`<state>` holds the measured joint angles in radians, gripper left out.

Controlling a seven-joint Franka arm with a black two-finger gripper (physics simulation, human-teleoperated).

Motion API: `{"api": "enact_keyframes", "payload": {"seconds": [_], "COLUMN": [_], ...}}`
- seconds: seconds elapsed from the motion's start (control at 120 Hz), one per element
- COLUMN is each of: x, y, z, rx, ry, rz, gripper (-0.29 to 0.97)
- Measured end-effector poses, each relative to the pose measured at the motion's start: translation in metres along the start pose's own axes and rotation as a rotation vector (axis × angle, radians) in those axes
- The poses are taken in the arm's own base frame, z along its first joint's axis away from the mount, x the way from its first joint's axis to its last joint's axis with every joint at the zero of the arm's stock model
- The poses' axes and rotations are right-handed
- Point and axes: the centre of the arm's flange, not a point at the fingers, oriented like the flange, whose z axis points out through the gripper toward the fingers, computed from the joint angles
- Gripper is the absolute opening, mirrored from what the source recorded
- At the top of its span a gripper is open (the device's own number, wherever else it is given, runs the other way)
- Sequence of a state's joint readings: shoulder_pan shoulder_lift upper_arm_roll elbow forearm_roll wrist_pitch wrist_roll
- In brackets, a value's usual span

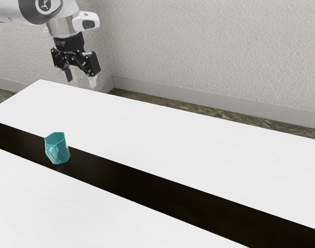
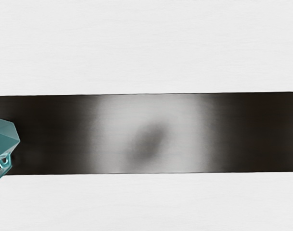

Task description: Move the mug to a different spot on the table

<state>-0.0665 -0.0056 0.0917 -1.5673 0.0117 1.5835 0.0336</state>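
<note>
The teal faceted mug [image 1: 57, 148] is seated upright on the black stripe [image 1: 162, 188] that crosses the white counter [image 1: 209, 134], at the 9 o'clock side of the exterior view. The black fingers [image 1: 68, 74] are held spread apart, with nothing between them, high above the counter's far edge. The mug is located at roughly 6 o'clock from them, well apart. In the wrist view, the mug [image 2: 3, 139] is seen on the stripe [image 2: 242, 132], which is bordered by white counter [image 2: 146, 43] on both sides.
</note>
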Motion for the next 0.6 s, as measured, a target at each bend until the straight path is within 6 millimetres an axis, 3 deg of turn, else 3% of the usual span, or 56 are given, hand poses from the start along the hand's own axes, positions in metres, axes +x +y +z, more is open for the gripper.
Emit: {"api": "enact_keyframes", "payload": {"seconds": [0.208, 0.325, 0.45, 0.6], "x": [-0.001, -0.013, -0.049, -0.089], "y": [-0.011, -0.013, 0.000, -0.032], "z": [-0.002, -0.009, 0.001, 0.041], "rx": [0.002, 0.002, 0.000, -0.005], "ry": [0.013, 0.020, -0.004, -0.060], "rz": [-0.030, -0.037, -0.015, -0.087], "gripper": [0.68, 0.68, 0.68, 0.68]}}
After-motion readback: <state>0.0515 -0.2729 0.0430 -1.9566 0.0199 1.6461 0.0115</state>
